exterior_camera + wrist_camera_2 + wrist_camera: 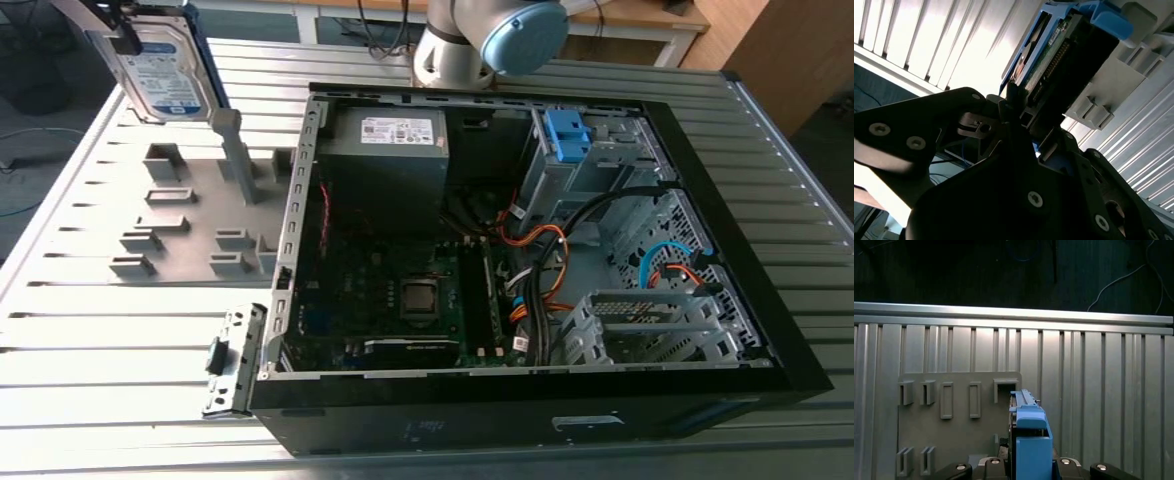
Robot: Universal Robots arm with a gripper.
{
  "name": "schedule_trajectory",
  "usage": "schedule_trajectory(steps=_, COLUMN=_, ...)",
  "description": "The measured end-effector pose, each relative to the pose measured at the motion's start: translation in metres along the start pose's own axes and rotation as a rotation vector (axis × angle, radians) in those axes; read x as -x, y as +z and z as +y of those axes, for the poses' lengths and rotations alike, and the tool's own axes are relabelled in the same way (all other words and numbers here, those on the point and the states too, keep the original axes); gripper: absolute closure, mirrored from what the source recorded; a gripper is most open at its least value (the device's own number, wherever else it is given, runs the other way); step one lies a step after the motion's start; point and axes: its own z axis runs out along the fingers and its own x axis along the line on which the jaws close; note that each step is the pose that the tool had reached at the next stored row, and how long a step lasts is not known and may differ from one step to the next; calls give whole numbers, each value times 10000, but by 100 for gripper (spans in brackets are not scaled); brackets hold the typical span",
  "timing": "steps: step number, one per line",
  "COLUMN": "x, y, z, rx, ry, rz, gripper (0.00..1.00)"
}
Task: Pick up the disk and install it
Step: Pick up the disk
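Clamping disk (pixel 163 62) upright, hand (pixel 118 38) high over grey holder tray (pixel 174 230).

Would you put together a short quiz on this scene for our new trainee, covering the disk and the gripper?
1. True or false: the disk already sits inside the computer case.
2. What is the gripper shut on? A) an orange cable B) the disk C) a memory stick
3. Fill in: in the exterior view, the disk is toward that view's ____ of the computer case.
Key: 1 false; 2 B; 3 left.
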Motion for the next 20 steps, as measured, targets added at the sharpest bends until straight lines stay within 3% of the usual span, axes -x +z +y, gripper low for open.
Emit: schedule_trajectory(steps=20, x=16, y=-187, z=3, rx=-1, ry=0, rz=-72, gripper=64)
